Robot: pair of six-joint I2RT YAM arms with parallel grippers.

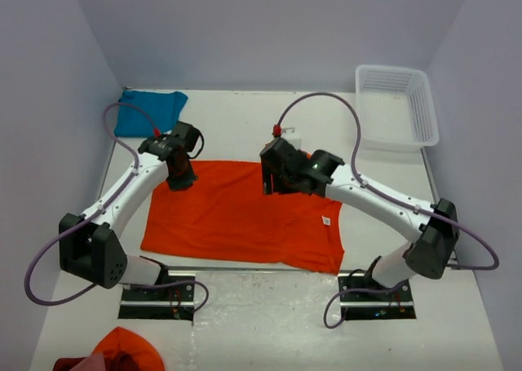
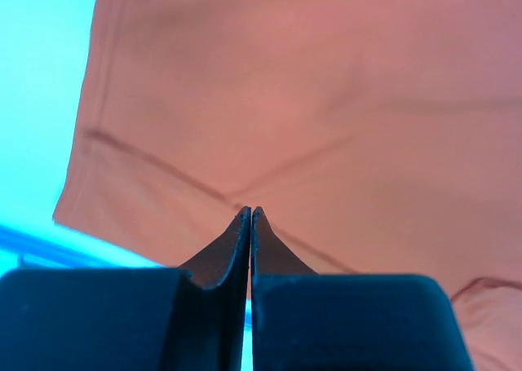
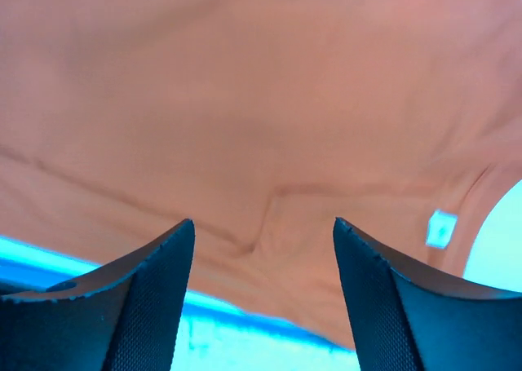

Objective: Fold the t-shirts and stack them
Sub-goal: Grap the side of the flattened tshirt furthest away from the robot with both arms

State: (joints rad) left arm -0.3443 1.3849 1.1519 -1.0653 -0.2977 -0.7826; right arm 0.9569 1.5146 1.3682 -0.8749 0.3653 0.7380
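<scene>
The orange t-shirt [image 1: 236, 216] lies spread flat on the white table [image 1: 269, 322], in the middle of it and just ahead of the two arm bases. Its small white neck label [image 1: 326, 220] shows towards its right side. The cloth is mostly smooth, with its near edge running roughly parallel to the table's near edge. The teal-blue t-shirt [image 1: 148, 110] sits well apart from it, folded flat in the far left corner of the table against the wall.

The left gripper [image 1: 181, 178] is up in the air over the far left part of the orange shirt. In the left wrist view its fingers [image 2: 232, 249] are pressed together with no gap at the tips, and the orange cloth [image 2: 326, 102] lies flat below them — the jaws are closed on nothing.

The right gripper [image 1: 276, 182] is over the shirt's far edge, nearer the middle. In the right wrist view its jaws stand wide apart, the two fingers [image 3: 147, 298] holding nothing. Orange cloth [image 3: 245, 102] fills the space between and beyond them, with a short wrinkle midway between the tips. The label [image 3: 441, 228] and the curve of the neck opening show off to the right in that view.

A white plastic basket [image 1: 424, 110] stands at the far right corner of the table, clear of both shirts. At the near left edge of the top view lies a heap of orange and dark red cloth [image 1: 122, 351], partly cut off by the frame. Purple cables [image 1: 326, 98] loop from each arm.
</scene>
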